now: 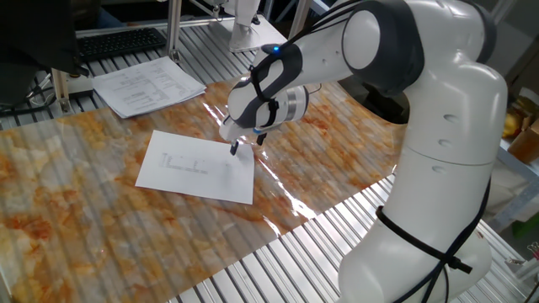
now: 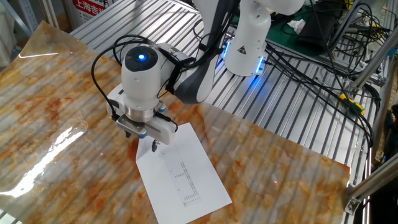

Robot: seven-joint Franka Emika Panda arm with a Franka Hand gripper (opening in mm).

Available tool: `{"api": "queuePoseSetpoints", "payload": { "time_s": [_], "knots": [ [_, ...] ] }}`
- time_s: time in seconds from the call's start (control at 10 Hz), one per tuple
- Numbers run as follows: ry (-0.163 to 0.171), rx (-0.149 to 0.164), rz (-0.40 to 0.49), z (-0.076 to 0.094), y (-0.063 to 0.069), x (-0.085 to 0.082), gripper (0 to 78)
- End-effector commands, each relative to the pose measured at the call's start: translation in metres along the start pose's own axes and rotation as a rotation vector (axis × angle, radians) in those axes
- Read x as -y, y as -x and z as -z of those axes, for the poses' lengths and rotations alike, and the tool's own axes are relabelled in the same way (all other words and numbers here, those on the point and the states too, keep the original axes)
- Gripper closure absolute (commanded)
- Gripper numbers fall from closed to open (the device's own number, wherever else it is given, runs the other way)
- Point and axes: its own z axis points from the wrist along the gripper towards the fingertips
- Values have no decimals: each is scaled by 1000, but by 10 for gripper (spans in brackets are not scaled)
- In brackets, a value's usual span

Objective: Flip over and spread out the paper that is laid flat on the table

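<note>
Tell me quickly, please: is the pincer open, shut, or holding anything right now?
Pincer: open, holding nothing; its tips sit over the paper's near corner, which lies flat, not lifted.

Not much can be read here. The paper on the table has faint grey print in short lines, but the marks are too small to read in either view. At the far left, the stack of printed sheets is full of lines of print, and those are too small to read too. In the other fixed view, a red and white sign at the far left edge has red characters that I cannot make out. The white robot base has a small black triangle warning mark.
</note>
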Motion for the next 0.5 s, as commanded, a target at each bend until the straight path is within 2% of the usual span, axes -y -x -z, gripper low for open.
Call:
{"api": "queuePoseSetpoints", "payload": {
  "time_s": [0.1,0.5],
  "knots": [
    [23,-4,4,-5,1,0,1],
    [32,-2,16,-10,0,1,1]
  ]
}}
